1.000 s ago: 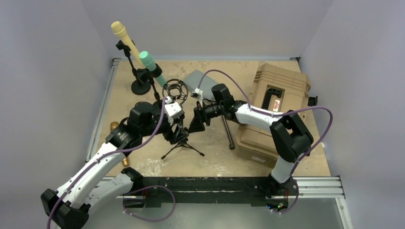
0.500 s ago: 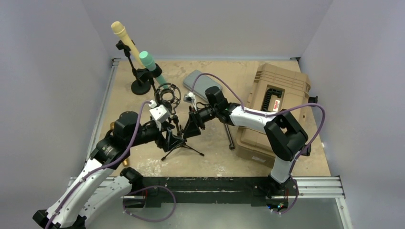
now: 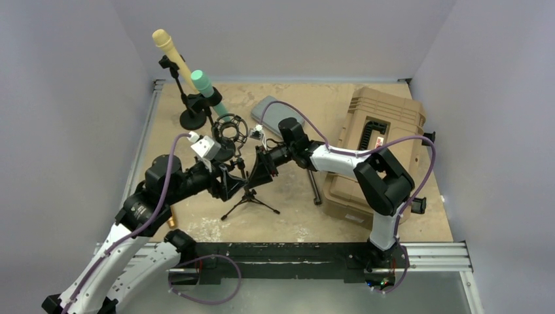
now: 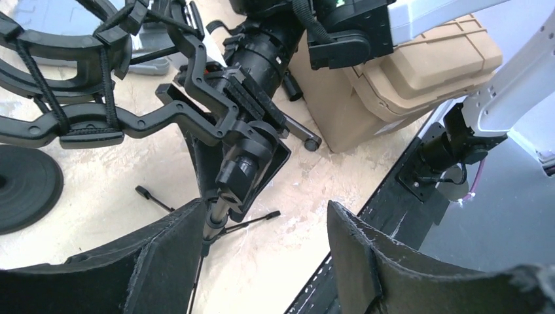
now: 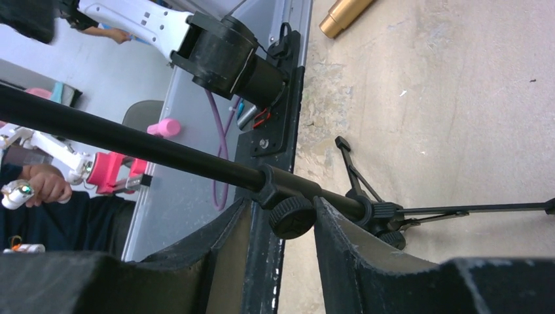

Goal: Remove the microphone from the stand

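Observation:
A black tripod stand [image 3: 252, 199] with an empty shock-mount ring [image 3: 230, 127] stands mid-table. My right gripper [image 3: 260, 171] straddles its pole [image 5: 163, 152] at the clamp knob [image 5: 292, 217]. Its jaws [image 5: 283, 208] are open: one pad touches the knob, and a gap remains at the other. My left gripper [image 3: 228, 183] is open beside the stand, the pole [image 4: 213, 222] against its left finger, nothing held [image 4: 265, 216]. A green microphone [image 3: 204, 84] and a yellow microphone [image 3: 165, 44] sit in stands at the back left.
A tan hard case [image 3: 376, 140] fills the right side, with a grey flat pouch [image 3: 275, 112] behind the stand. A gold cylinder [image 3: 157, 173] lies beside my left arm. The round black base [image 3: 192, 120] of the back stands is close to the ring.
My left arm has drawn back toward the near left, its gripper rising beside the stand. The right gripper has shifted left and narrowed around the pole. The ring moved slightly left.

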### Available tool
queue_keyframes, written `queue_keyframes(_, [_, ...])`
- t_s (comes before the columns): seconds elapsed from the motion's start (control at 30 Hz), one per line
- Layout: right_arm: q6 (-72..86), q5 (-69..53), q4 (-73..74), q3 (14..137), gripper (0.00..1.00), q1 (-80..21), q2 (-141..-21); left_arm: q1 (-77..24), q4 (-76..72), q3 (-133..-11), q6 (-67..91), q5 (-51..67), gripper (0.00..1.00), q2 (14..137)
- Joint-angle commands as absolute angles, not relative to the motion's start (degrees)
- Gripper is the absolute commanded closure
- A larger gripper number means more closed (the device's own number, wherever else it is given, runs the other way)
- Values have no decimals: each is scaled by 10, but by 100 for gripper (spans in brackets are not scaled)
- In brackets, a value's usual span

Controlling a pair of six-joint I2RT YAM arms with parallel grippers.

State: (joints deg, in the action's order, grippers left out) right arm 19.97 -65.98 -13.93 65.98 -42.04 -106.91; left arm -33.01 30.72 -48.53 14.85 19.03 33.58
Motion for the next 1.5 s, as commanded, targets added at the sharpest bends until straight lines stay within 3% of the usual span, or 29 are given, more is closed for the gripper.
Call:
queue_keyframes(0.0, [192,-688,-151,697,61,-419,-1068,-328,276,-487,178,177,34,354])
queue_keyframes(0.2, [187,-700,-149,709,64,-417,-1084,-328,257,-466,190,179,33,349])
queue_keyframes(0.43, [174,-692,-152,699,83,-417,-1082,-329,259,-464,199,160,33,358])
queue_keyframes(0.6, [204,-606,-213,664,100,-417,-1063,-328,259,-453,216,122,32,355])
queue_keyframes(0.77, [271,-516,-358,587,100,-417,-1025,-328,252,-439,220,81,31,324])
queue_keyframes(1.0, [346,-348,-449,517,100,-419,-1004,-328,240,-438,240,40,33,339])
queue_keyframes(1.2, [376,-222,-445,485,100,-443,-980,-328,237,-448,251,5,26,354])
queue_keyframes(1.47, [350,-182,-405,486,100,-466,-964,-328,237,-454,248,2,22,361])
